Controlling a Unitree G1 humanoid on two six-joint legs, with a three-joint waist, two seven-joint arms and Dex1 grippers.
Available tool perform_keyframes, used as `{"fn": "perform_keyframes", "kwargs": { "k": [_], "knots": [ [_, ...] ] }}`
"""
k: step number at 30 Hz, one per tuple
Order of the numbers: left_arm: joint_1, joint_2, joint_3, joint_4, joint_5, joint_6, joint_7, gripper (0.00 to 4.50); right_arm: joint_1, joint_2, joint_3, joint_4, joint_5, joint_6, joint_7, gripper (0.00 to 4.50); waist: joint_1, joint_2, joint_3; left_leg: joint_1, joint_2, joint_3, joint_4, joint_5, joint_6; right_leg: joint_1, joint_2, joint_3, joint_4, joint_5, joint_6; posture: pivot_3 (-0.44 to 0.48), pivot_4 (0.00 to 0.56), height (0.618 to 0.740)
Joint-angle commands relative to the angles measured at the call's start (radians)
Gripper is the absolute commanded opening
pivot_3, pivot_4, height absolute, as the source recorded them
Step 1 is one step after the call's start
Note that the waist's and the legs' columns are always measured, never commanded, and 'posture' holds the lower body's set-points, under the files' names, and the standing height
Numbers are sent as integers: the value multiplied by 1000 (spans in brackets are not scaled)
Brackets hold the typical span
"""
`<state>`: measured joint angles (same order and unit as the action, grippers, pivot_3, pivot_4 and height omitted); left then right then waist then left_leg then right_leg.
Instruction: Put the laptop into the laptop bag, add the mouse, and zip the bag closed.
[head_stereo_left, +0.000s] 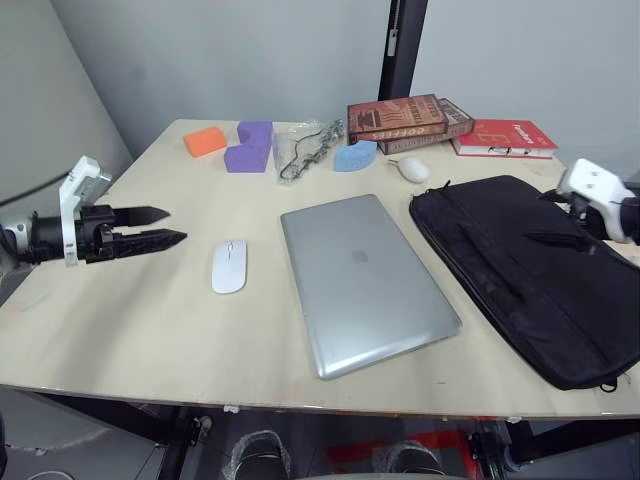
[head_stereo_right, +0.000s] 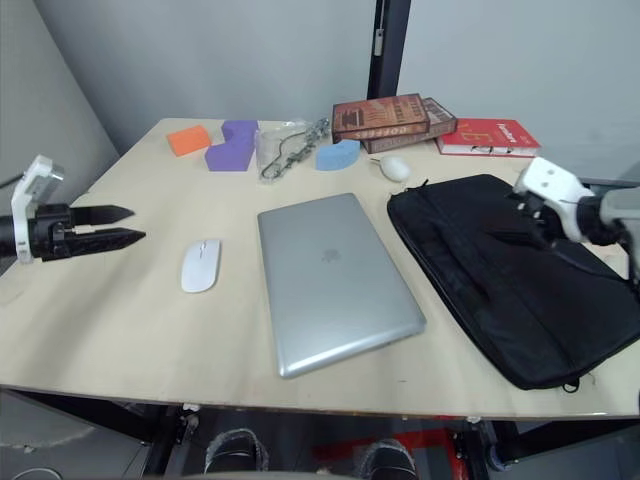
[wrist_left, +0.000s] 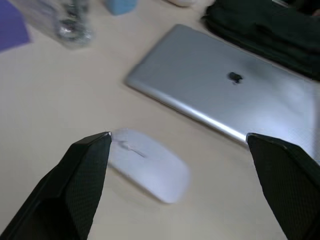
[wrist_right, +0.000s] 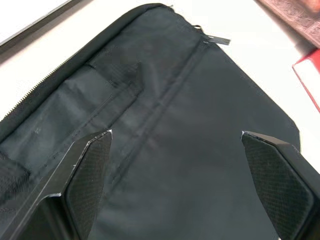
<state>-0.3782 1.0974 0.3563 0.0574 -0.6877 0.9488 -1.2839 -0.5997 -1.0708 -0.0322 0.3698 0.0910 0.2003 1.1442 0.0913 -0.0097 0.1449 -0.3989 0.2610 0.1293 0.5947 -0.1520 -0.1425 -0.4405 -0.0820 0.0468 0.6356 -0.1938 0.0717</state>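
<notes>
Laptop (head_stereo_left: 365, 282) lies closed and flat at the middle of the wooden table (head_stereo_left: 120, 320), logo up. Left gripper (head_stereo_left: 160, 228) hovers over the table's left side with its fingers spread wide and holding nothing, pointing toward the mouse (head_stereo_left: 229, 266), which sits just left of the laptop. Right gripper (wrist_right: 175, 145) hangs above the bag (head_stereo_left: 525, 270), fingers wide apart and empty. The black bag lies flat just right of the laptop. Behind them, along the far edge, are foam blocks (head_stereo_left: 250, 146), a clear plastic packet (head_stereo_left: 305, 148) and stacked books (head_stereo_left: 408, 122).
</notes>
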Motion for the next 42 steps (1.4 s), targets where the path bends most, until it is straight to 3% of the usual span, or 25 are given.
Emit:
{"fn": "perform_keyframes", "kwargs": {
  "k": [1,4,13,25,34,42],
  "knots": [
    [29,-40,30,-119,-125,156,61,4500,-24,35,16,-60,-25,-19,-46,4082,1,0,0,0,0,0,0,0,0,0,0,0,0,0,0,0,150,734],
    [40,-96,24,-173,-209,268,124,4500,-22,90,29,-100,-31,-6,-85,3286,2,0,0,0,0,0,1,0,0,0,0,0,1,0,0,0,150,734],
    [-29,-339,63,-179,-365,595,438,4500,21,213,66,-173,-90,18,-224,94,2,0,-1,-1,0,-2,4,0,0,1,0,-1,3,0,0,0,150,734],
    [-128,-661,108,6,-243,632,786,4500,-10,352,151,-25,-147,-80,-280,38,-1,1,-1,-1,-1,-3,5,0,0,2,-1,-1,3,0,0,0,150,734],
    [-147,-784,65,72,-201,581,852,4500,-43,425,209,139,-204,-186,-302,38,1,1,-1,-1,-2,-5,5,1,1,4,-2,-3,2,0,0,0,150,734],
    [-137,-831,4,95,-168,519,855,4500,-61,510,236,210,-226,-237,-309,38,1,2,-6,0,-4,-5,5,0,2,8,-4,-4,2,0,0,0,150,734]
  ]
}}
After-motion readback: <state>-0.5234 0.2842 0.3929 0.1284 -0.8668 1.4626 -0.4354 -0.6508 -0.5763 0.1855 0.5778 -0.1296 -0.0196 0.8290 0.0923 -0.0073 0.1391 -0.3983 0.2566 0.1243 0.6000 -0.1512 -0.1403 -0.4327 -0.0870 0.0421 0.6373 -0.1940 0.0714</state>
